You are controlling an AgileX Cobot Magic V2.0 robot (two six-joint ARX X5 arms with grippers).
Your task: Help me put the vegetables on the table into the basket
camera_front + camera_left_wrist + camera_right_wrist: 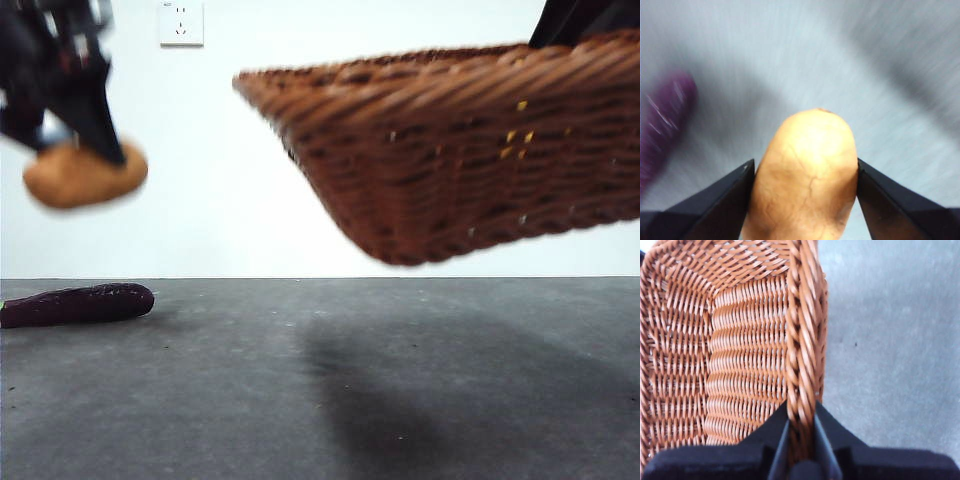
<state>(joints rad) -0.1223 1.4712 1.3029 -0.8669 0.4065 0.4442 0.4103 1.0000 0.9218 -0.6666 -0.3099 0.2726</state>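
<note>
The left hand point(802, 172) grips the potato point(85, 175) in mid-air. The right hand point(801, 412) pinches the basket point(470, 150) rim, lifted above the worktop point(330, 390), where the eggplant point(78, 304) lies.

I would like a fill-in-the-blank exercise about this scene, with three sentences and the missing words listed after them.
1. The left gripper holds the rounded orange-brown ____ in the air.
2. The right gripper is clamped on the braided ____ of the brown woven wicker basket, which hangs tilted above the dark grey speckled table.
3. The slim dark purple eggplant lies on the ____.

Missing words: potato; rim; table.
</note>
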